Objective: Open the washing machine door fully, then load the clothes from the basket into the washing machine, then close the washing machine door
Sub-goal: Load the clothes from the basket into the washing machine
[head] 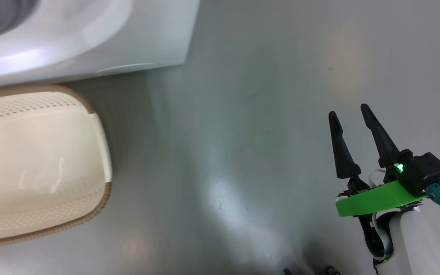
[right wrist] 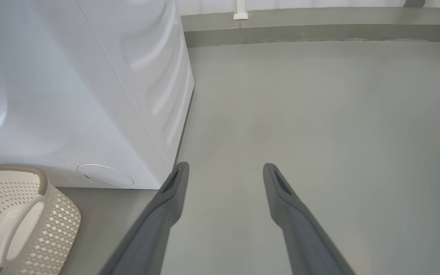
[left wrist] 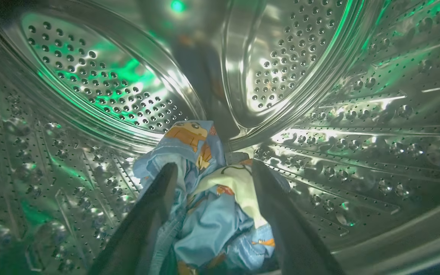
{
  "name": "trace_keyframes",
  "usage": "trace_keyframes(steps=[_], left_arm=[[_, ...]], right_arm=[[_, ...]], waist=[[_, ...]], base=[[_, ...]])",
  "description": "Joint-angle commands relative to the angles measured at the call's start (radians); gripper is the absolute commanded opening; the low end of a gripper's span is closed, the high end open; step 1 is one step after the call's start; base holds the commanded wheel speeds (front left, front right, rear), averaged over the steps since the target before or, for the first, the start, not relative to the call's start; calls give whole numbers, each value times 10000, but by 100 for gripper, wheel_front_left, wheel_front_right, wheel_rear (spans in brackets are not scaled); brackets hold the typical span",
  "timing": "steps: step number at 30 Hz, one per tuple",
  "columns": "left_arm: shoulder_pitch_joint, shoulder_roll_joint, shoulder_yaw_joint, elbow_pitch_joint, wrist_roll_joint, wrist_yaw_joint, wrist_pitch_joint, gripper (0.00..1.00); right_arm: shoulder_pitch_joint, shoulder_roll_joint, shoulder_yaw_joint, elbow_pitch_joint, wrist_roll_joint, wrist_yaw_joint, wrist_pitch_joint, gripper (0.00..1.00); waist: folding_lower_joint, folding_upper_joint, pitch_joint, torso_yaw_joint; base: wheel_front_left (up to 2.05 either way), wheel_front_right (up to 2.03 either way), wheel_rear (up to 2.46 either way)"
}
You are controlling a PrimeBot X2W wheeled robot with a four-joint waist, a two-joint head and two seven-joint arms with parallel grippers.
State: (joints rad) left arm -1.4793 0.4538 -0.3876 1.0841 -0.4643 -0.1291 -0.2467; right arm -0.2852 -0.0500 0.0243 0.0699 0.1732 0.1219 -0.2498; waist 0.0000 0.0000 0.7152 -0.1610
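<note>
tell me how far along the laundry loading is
Done: the clothes lie inside the drum, and the basket looks empty, so loading seems finished. In hand: the left gripper is open inside the drum, fingers either side of the clothes, gripping nothing. The right gripper hangs open above the floor. Left: pull the left arm out and close the door.

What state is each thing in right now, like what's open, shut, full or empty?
Basket: upright on the floor, empty as far as shown.
Clothes: crumpled in a heap inside the drum.
Washing machine drum: holding the clothes.
Left end effector: open, inside the drum, straddling the clothes.
Right end effector: open, empty, above the floor.
Filter cover: shut.
</note>
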Motion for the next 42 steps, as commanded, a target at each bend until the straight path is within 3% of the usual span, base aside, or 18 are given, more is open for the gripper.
trace_keyframes(steps=[1, 11, 21, 32, 39, 42], left_arm=[[317, 493, 2, -341, -161, -14, -73, 100], [2343, 469, -480, -1437, -978, -14, -136, 100], [4628, -26, -271, -3014, -1166, 232, -148, 100], [8148, -394, 146, -5997, -992, 1164, -150, 100], [10558, -780, 759, -7772, -1142, 1927, -150, 100], [11456, -960, 861, -8355, -1253, 1981, -150, 100]], right_arm=[[350, -3, 154, -224, -197, 88, -120, 100], [532, -82, -42, -193, -457, 88, -120, 100], [728, -219, -182, -364, -508, 88, 95, 100], [1211, -299, -519, -498, -490, 88, 282, 100], [1618, -208, -499, -609, -460, 88, 351, 100], [1828, -146, -571, -801, -396, 88, 365, 100]], waist=[[0, 0, -299, 340], [0, 0, -1085, 1057], [0, 0, -2119, 1674], [0, 0, -3550, 2213], [0, 0, -4562, 2171], [0, 0, -5005, 2110]], base=[[0, 0, 0], [0, 0, 0], [0, 0, 0], [0, 0, 0], [0, 0, 0], [0, 0, 0]])
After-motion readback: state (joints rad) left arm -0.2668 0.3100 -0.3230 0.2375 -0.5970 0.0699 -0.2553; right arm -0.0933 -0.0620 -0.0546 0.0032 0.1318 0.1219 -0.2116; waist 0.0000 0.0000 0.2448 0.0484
